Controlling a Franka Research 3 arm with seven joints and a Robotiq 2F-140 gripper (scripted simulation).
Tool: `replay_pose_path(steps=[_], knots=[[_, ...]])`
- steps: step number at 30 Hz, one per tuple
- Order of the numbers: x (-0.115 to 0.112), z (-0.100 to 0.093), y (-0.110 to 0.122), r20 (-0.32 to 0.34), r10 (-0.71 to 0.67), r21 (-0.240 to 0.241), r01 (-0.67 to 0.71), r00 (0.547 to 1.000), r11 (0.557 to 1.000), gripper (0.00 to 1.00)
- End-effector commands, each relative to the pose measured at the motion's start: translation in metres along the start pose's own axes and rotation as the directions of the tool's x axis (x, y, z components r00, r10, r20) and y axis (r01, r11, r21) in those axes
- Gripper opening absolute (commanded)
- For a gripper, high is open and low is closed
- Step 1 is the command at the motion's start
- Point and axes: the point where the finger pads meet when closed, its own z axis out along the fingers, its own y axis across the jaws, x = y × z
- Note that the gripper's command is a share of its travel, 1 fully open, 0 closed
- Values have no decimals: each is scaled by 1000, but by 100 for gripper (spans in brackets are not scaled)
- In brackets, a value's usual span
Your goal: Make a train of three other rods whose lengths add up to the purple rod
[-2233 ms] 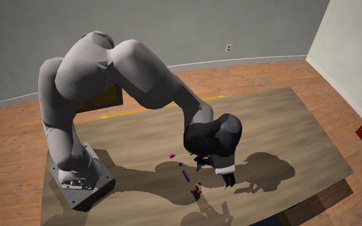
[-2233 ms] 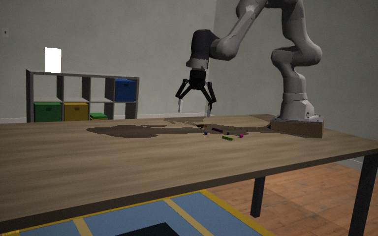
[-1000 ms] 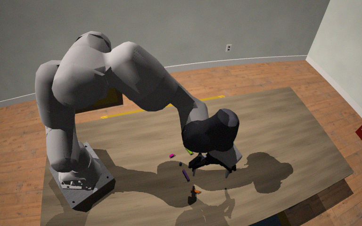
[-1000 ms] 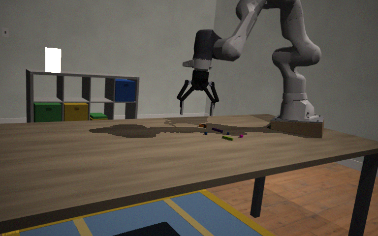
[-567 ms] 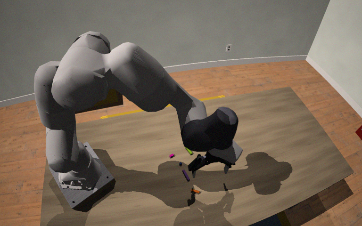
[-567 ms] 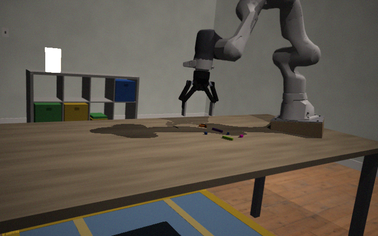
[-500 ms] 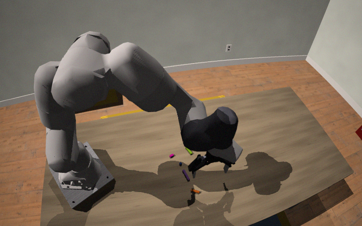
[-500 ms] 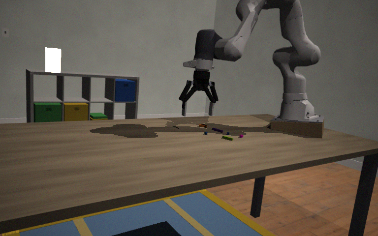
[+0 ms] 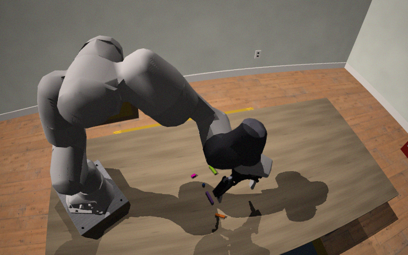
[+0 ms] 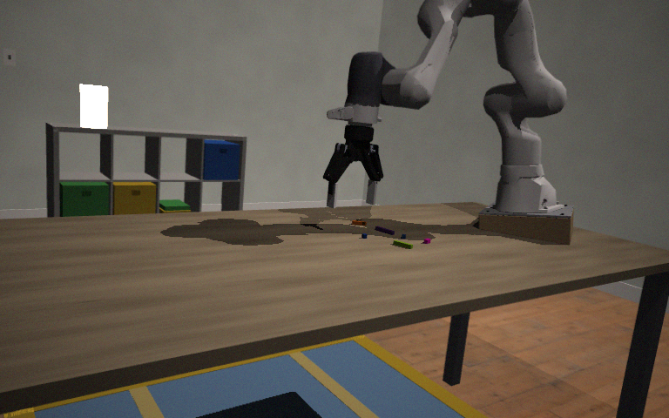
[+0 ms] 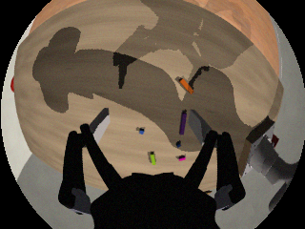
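Several short rods lie on the wooden table. In the top view I see the purple rod (image 9: 209, 197), an orange rod (image 9: 220, 215), a lime rod (image 9: 212, 169), a magenta rod (image 9: 194, 175) and a small blue rod (image 9: 203, 184). The exterior view shows the purple rod (image 10: 384, 230), the orange rod (image 10: 358, 222), the lime rod (image 10: 402, 244), the magenta rod (image 10: 427, 240) and two blue rods (image 10: 364, 236) (image 10: 403, 236). All lie apart from one another. My gripper (image 10: 351, 199) (image 9: 236, 190) (image 11: 149, 115) is open and empty. It hangs above the table beside the rods.
The robot base (image 9: 90, 207) stands on the table's near left corner in the top view. A shelf with coloured boxes (image 10: 145, 170) stands far behind the table. The arm's shadow covers part of the rod area.
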Motion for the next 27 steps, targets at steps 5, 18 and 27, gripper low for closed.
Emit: replay_pose_path(steps=[5, 18, 27], knots=[[-4, -1, -1, 11, -228, 7, 228, 974, 974, 100], [-10, -1, -1, 10, -403, 8, 403, 915, 915, 100], [-16, -1, -2, 8, -559, 10, 559, 829, 829, 100]])
